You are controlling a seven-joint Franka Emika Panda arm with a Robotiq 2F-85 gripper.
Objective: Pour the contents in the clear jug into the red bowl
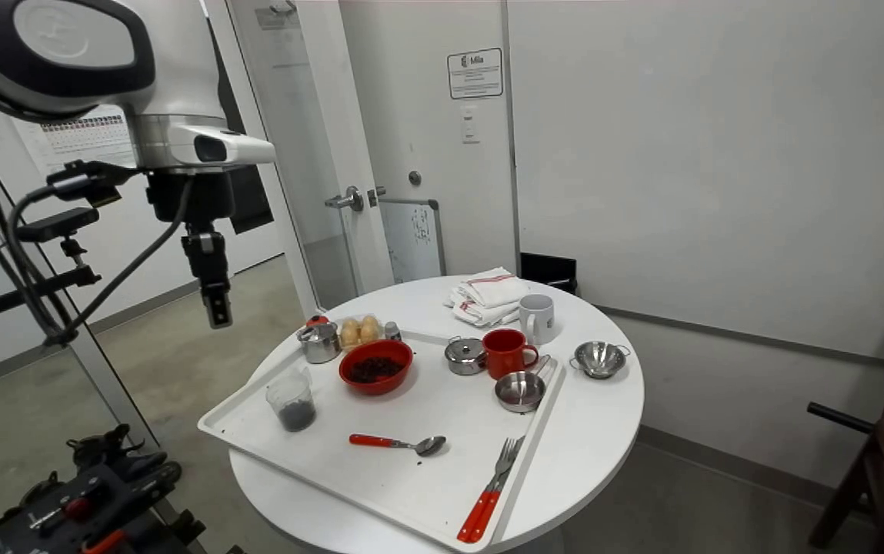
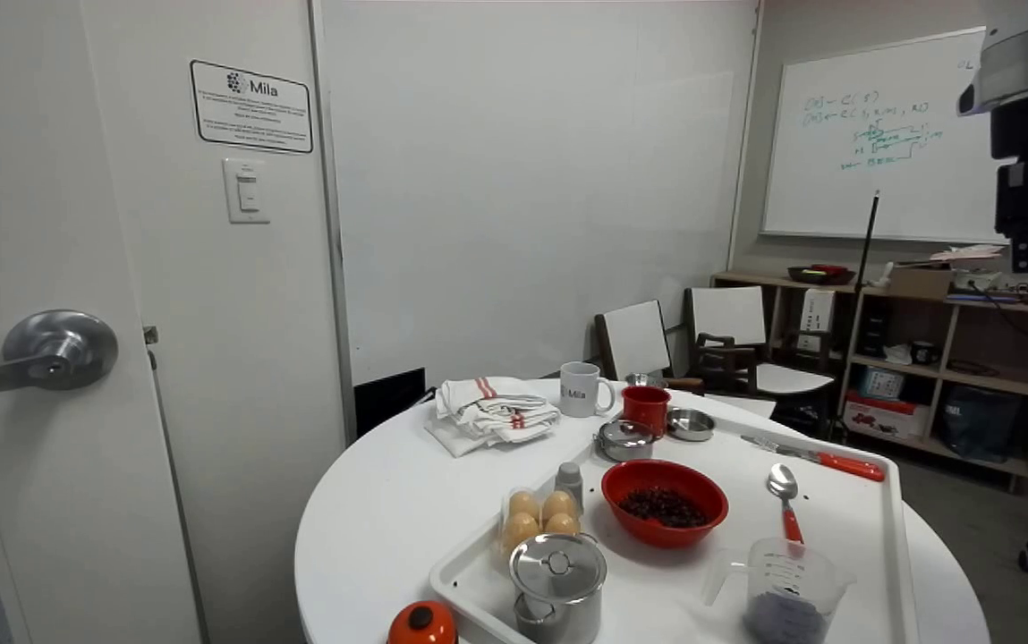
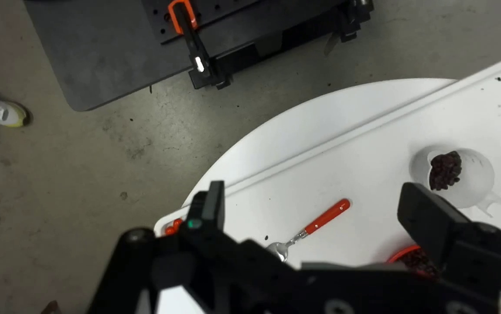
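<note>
The fingers (image 3: 424,213) are hanging spread apart in the air, while the clear jug (image 1: 288,391), with dark pieces (image 3: 445,170) inside, is standing on a white tray (image 1: 426,400) on the worktop (image 1: 592,431), near the red bowl (image 2: 670,473), which is holding more.

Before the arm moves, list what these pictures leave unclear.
Wrist view: most of the red bowl, behind the hand.
In an exterior view: base of the orange thing, cut by the bottom edge.
Both exterior views: inside of the tall steel pot, under its lid.
All views: what the dark pieces in the clear jug are, too small.
</note>
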